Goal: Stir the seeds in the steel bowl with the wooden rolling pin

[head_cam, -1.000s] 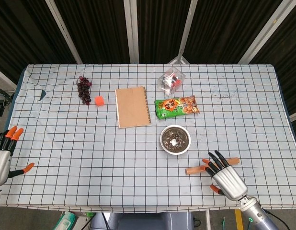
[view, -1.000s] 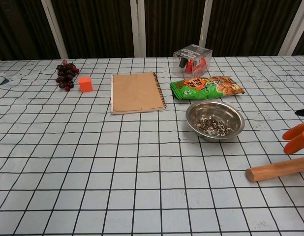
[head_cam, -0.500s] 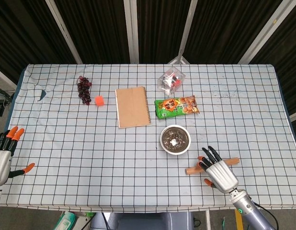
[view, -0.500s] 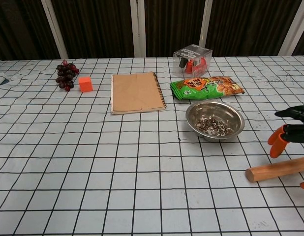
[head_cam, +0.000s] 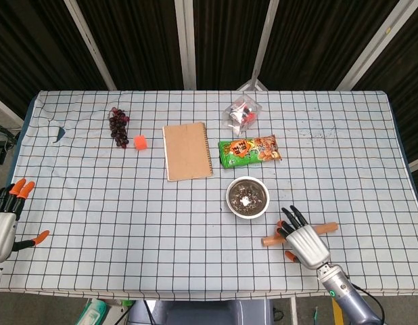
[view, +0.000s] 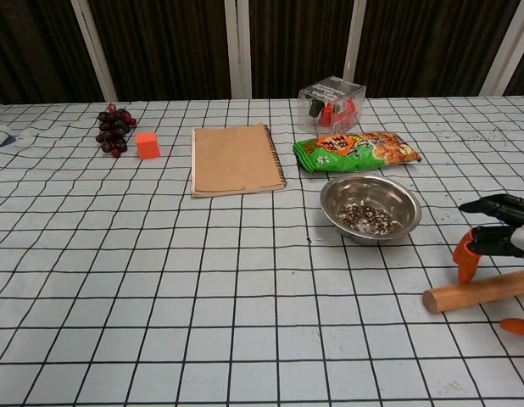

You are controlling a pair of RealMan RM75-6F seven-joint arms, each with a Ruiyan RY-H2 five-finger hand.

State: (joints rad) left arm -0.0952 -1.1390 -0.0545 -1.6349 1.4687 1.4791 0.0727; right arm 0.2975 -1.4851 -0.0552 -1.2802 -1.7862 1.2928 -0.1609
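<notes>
Wooden rolling pin (head_cam: 300, 234) flat on table, right hand (head_cam: 304, 242) spread over it, no grip, left hand (head_cam: 4, 220) open, idle.

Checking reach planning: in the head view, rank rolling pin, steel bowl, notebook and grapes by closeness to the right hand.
From the right hand:
1. Rolling pin, lying directly under the hand's fingers.
2. Steel bowl, just up and left of the hand.
3. Notebook, mid-table, beyond the bowl.
4. Grapes, far left, near the table's back edge.

My head camera looks steeply down on the steel bowl (head_cam: 247, 197); my chest camera sees it (view: 370, 209) lower, nearer.
</notes>
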